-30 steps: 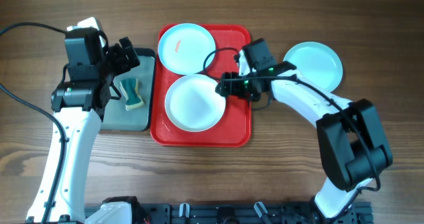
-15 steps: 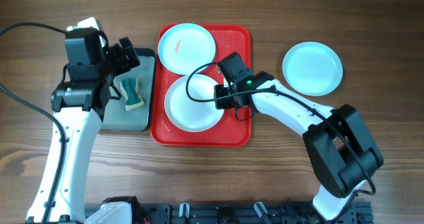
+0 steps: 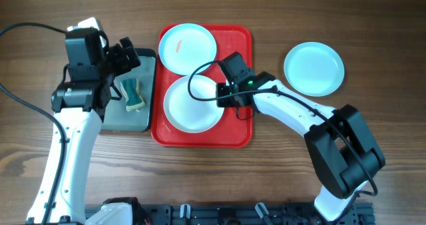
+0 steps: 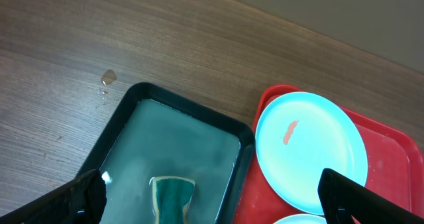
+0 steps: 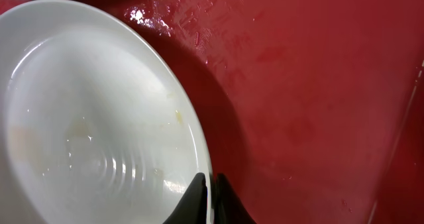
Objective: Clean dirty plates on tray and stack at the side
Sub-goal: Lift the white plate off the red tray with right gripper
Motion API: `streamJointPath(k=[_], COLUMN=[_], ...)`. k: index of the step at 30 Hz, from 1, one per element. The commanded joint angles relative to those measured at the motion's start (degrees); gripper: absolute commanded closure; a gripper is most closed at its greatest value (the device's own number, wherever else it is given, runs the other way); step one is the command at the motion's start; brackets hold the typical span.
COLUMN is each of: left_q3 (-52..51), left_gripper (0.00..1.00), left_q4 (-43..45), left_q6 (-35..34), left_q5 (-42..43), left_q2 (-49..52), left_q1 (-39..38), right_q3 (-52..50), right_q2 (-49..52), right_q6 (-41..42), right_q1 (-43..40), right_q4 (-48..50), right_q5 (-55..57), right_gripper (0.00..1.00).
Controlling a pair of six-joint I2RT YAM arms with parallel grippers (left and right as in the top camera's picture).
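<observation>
While the right gripper (image 5: 207,187) sits clamped on the right rim of the white plate (image 3: 193,108), which lies low on the red tray (image 3: 243,135), and the left gripper (image 3: 126,55) stands open, I judge pickup underway; next I must lift it level, clear of the tray rim.

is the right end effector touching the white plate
Touching. The right wrist view shows the right end effector closed on the rim of the white plate, with one fingertip on each side of the edge.
</observation>
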Motion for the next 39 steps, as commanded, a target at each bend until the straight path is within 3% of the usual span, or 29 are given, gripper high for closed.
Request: streamJointPath(k=[1, 3, 8, 17, 24, 32, 39], left_q3=[0.3, 0.3, 0.3, 0.3, 0.3, 0.3, 0.3], left_gripper=[0.00, 0.00, 0.00, 0.00, 0.00, 0.00, 0.00], left_q4=[0.0, 0.0, 0.0, 0.0, 0.0, 0.0, 0.0], left_q6=[-0.7, -0.7, -0.7, -0.7, -0.7, -0.7, -0.7], left_q5=[0.3, 0.3, 0.3, 0.3, 0.3, 0.3, 0.3], left_q2=[0.3, 0.3, 0.3, 0.3, 0.3, 0.3, 0.3], left_q1=[0.2, 0.2, 0.2, 0.2, 0.2, 0.2, 0.2], right_q3=[-0.8, -0.8, -0.8, -0.8, 0.3, 2.7, 4.1], right_q2=[0.6, 0.6, 1.9, 3.0, 0.8, -7.2, -8.3], right_q6=[1.4, 1.3, 1.3, 1.5, -1.2, -3.7, -5.0], right_q1=[0.0, 0.0, 0.0, 0.0, -0.1, -0.1, -0.1], right_q4=[-0.3, -0.5, -1.2, 0.5, 0.2, -0.1, 1.7], right_q5=[0.6, -0.1, 0.0, -2.0, -1.6, 6.5, 9.3], right_gripper=[0.90, 0.85, 0.86, 0.96, 0.96, 0.96, 0.96])
